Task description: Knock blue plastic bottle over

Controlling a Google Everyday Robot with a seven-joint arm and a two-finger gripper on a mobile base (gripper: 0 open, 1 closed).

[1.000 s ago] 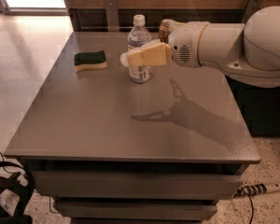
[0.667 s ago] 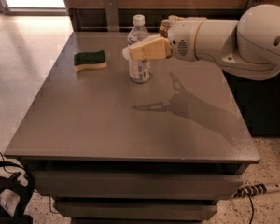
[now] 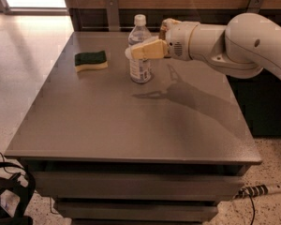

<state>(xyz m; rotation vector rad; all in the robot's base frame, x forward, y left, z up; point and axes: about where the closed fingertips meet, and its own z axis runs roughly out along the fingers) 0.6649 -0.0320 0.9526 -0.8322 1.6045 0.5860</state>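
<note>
Clear bluish plastic bottle point(image 3: 140, 70), white cap, upright toward the back of the grey tabletop point(image 3: 131, 125). Tan robot hand point(image 3: 138, 51) at its mid-height, parted wide. Risk: pushing that low may merely slide it, upright, toward the green-yellow sponge point(image 3: 91, 60).

**Bottle Upright at the Jaws**

The blue plastic bottle point(image 3: 140, 70) stood upright on its base with a white screw cap on top. Its clear, bluish body carried a white printed label around the lower half. The gripper point(image 3: 135, 52) extended from the right at the bottle's mid-height. Its jaws overlapped the bottle's front, with the cap above them and the label below. Whether they touched it could not be judged.
</note>
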